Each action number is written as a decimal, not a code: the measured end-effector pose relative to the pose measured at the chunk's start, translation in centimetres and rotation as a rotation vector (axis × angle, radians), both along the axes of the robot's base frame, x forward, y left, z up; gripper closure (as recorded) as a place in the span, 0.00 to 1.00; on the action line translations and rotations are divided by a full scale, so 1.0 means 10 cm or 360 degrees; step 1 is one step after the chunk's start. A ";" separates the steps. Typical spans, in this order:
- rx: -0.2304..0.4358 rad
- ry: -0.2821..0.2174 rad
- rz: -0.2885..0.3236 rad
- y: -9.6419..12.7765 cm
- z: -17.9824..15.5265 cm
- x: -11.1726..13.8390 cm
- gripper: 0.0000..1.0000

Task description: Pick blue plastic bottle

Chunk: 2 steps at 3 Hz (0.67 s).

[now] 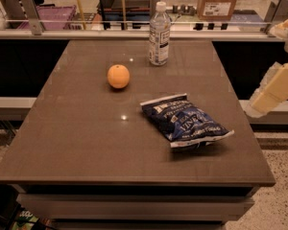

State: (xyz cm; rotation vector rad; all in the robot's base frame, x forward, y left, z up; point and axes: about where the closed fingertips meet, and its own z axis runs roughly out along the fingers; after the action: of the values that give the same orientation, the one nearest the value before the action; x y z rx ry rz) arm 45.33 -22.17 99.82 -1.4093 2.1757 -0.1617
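The blue plastic bottle (159, 34) is a slim clear bottle with a white cap and a white-bluish label. It stands upright at the far middle of the brown table (86, 143). A cream gripper shows at the right edge of the view, beside the table and well to the right of the bottle. Nothing touches the bottle.
An orange (118, 76) sits left of and nearer than the bottle. A dark blue crinkly snack bag (185, 121) lies right of the table's centre. A railing (86, 25) with shelves and boxes runs behind the table's far edge.
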 end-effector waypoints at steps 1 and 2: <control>0.0220 -0.0136 -0.0170 -0.04 -0.04 0.18 0.00; 0.0423 -0.0295 -0.0299 -0.07 0.04 0.47 0.00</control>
State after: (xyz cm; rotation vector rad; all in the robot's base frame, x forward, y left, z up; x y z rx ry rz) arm 50.07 -22.85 100.18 -1.0039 2.0846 -0.0643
